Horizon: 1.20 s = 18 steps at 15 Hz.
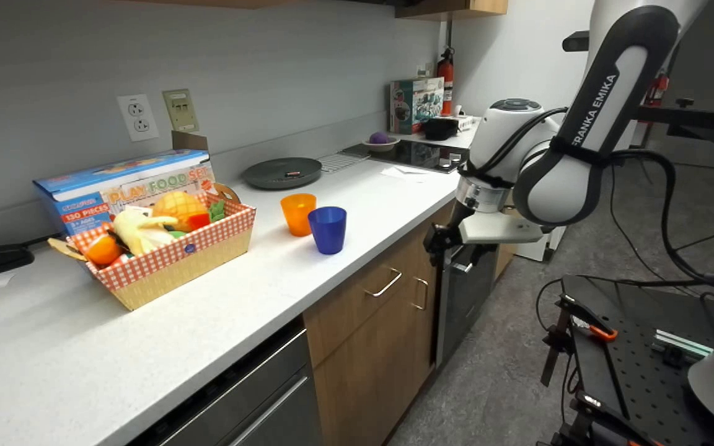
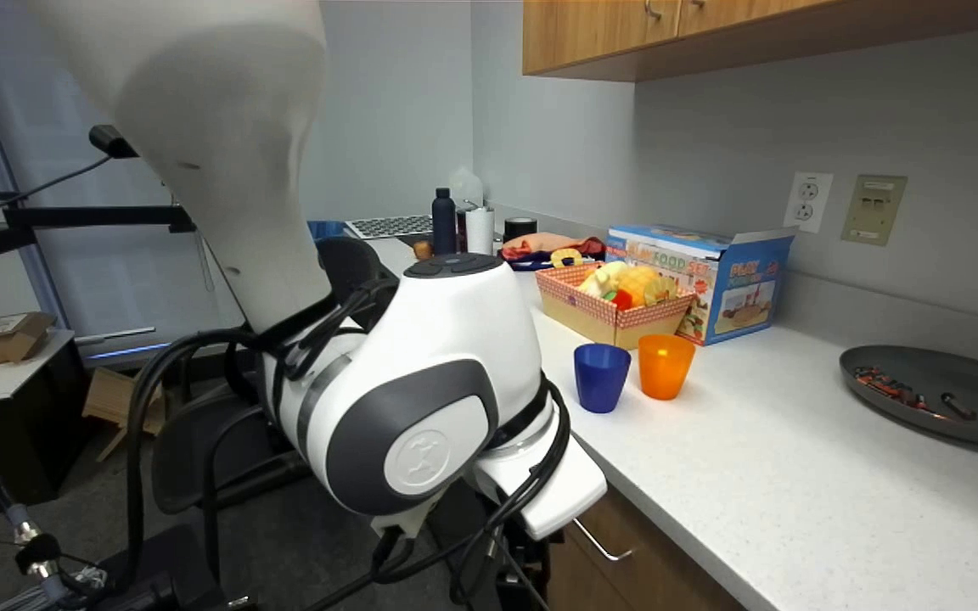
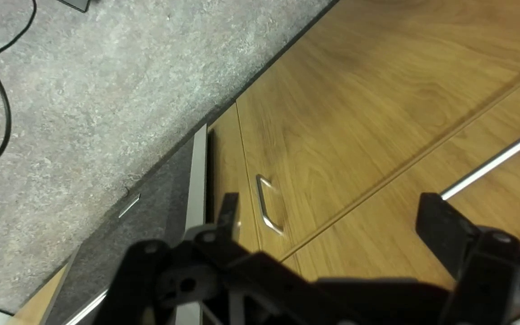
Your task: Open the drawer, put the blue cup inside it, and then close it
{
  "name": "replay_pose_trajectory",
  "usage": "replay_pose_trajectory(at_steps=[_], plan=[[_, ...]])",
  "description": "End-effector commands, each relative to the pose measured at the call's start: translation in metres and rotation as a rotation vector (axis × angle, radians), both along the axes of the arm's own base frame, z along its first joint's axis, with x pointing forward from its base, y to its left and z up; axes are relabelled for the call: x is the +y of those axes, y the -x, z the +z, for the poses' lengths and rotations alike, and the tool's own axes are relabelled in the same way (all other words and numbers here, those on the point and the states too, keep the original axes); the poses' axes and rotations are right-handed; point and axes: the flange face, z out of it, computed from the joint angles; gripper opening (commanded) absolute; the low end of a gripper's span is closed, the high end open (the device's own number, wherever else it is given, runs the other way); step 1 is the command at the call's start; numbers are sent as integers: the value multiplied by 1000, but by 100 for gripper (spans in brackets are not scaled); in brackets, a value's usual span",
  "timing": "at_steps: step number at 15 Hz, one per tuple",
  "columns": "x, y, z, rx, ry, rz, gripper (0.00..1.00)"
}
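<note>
Spread black fingers (image 3: pixel 443 230), gripping nothing, stand near the bar handle (image 3: pixel 485 168) of the closed wooden drawer (image 1: pixel 348 310), presumably to take hold and pull. On the counter (image 1: pixel 289 279), the blue cup (image 1: pixel 328 230) stands upright near its edge, probably within easy reach.

One blue cup (image 1: pixel 328 231), one orange cup (image 1: pixel 299 215) — two altogether. One light-wood drawer (image 3: pixel 377 234). One basket (image 1: pixel 189 269), one play-food box (image 1: pixel 131 189), one dark round pan (image 1: pixel 265 176). Wall fittings — one white outlet (image 1: pixel 138 118), one beige plate (image 1: pixel 180 110).
</note>
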Motion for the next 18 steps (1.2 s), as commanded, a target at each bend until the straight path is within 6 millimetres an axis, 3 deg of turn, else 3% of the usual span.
replay_pose_trajectory(at_steps=[1,10,11,12,17,18], plan=[[-18,-30,-13,-74,21,-56,100],[9,-83,-52,-114,-9,-73,100],[36,-97,-56,-118,-19,-66,100],[45,-103,-61,-116,-22,-65,100],[76,-116,-81,-107,-15,-24,100],[65,-109,-80,-116,-12,-21,100]])
